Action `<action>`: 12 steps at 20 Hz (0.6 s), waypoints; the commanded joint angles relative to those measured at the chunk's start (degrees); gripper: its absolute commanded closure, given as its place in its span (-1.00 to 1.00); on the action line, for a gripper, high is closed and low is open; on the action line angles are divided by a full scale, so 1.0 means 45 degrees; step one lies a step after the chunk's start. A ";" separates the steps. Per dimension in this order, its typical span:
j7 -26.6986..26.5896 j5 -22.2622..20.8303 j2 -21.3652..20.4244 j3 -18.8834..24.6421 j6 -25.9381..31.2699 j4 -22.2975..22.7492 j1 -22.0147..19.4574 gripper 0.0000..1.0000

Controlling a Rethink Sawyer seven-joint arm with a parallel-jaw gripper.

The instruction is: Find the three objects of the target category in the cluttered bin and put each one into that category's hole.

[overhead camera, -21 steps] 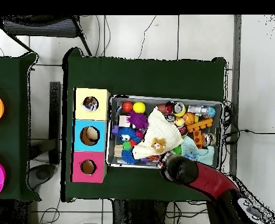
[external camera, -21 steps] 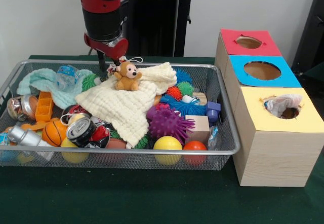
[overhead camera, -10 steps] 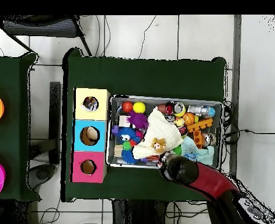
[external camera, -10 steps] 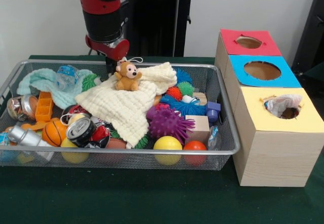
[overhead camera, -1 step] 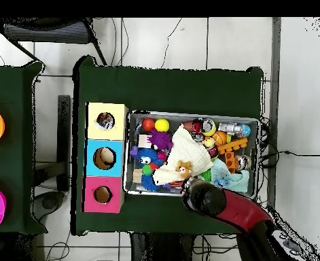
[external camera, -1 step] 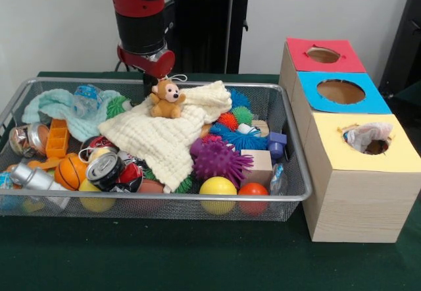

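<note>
Atop cream cloth (external camera, -1 step: 164,136), teddy bear (external camera, -1 step: 165,99) upright

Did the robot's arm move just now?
Yes. The arm shifted right in the front view, judged against the teddy bear, which stayed put.
</note>
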 commanded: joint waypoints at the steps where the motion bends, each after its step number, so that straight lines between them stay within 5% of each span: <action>1: 0.1126 -0.0309 -0.0026 0.0652 -0.0074 0.1223 0.0550 1.00; 2: 0.1015 -0.0424 -0.0036 0.0621 -0.0102 0.1199 0.0571 1.00; 3: 0.0882 -0.0476 -0.0004 0.0498 0.0110 0.1084 0.0698 -1.00; 12: 0.0791 -0.0083 0.0788 0.0496 0.0884 0.0275 0.0932 -1.00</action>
